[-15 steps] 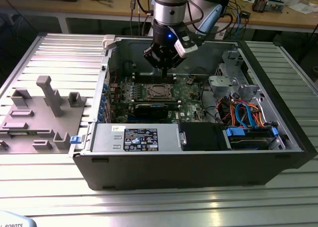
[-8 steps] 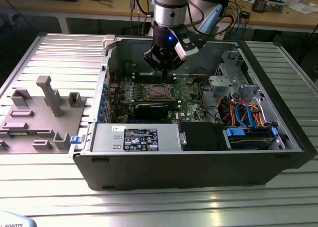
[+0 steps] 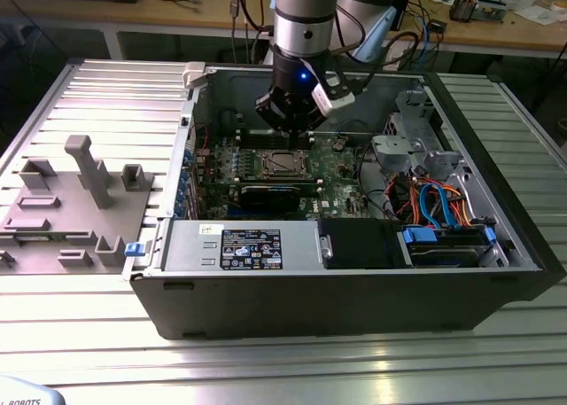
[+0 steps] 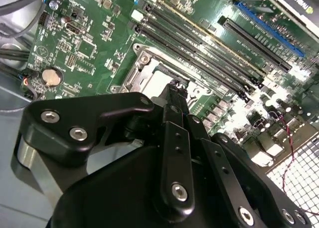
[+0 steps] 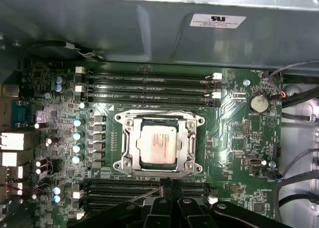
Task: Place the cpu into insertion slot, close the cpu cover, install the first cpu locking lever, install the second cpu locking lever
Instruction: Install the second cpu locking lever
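An open computer case [image 3: 354, 281] is laid flat across the middle of the exterior view, so the green board [image 5: 239, 138] inside can be reached from above. The gripper [image 3: 295, 121] is hung at upper centre over the socket. The jaws look pressed together on nothing in the second wrist view. The cpu [image 5: 157, 144] is already seated mid-frame in the first wrist view, with the cpu cover [image 5: 158, 122] folded down around it.

In the second wrist view the end effector [image 4: 174, 91] covers much of the cpu [image 4: 158, 83] and the near part of the cpu cover [image 4: 142, 71]; its fingertips meet too tightly to judge.
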Motion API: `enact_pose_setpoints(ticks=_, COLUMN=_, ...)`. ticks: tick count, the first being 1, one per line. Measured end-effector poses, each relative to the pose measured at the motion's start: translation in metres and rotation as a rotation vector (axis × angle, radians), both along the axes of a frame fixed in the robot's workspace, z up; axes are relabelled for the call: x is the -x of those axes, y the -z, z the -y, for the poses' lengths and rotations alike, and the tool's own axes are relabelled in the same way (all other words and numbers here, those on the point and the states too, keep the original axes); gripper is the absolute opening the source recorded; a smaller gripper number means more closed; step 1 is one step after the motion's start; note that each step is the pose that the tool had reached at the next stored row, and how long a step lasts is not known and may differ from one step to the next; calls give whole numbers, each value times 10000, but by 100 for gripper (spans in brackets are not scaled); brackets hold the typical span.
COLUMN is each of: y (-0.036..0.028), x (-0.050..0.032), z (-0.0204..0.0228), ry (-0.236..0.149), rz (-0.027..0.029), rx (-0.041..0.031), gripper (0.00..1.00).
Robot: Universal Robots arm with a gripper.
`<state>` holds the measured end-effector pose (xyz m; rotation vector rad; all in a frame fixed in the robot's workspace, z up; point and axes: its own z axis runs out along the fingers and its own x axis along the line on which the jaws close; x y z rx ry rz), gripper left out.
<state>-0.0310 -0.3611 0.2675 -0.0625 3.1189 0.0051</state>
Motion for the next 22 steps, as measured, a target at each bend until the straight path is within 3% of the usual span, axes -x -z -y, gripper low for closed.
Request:
enact_pose_setpoints(ticks=2, y=3, x=7, z=25, ry=-1, rz=0, rx=-261, gripper=11)
enact_pose_setpoints(ticks=3, y=5, x=16, z=48, ry=-1, rz=0, rx=-487, gripper=11)
enact_pose_setpoints(ticks=5, y=8, x=27, z=76, ry=-1, rz=1, rx=-762, gripper=11)
enact_pose_setpoints(ticks=6, y=10, x=39, z=104, ry=0, rz=0, rx=-1047, gripper=11)
enact_pose_setpoints(ticks=8, y=13, x=51, z=133, ry=0, rz=0, rx=-1316, gripper=11)
enact_pose_setpoints(ticks=11, y=23, x=83, z=229, ry=0, rz=0, rx=-2010, gripper=11)
enact_pose_setpoints(ticks=12, y=35, x=98, z=297, ry=-1, rz=0, rx=-2197, gripper=11)
enact_pose_setpoints(ticks=16, y=54, x=119, z=407, ry=-1, rz=0, rx=-2249, gripper=11)
enact_pose_setpoints(ticks=19, y=74, x=131, z=461, ry=0, rz=0, rx=-2248, gripper=11)
enact_pose_setpoints(ticks=22, y=93, x=137, z=480, ry=1, rz=0, rx=-2248, gripper=11)
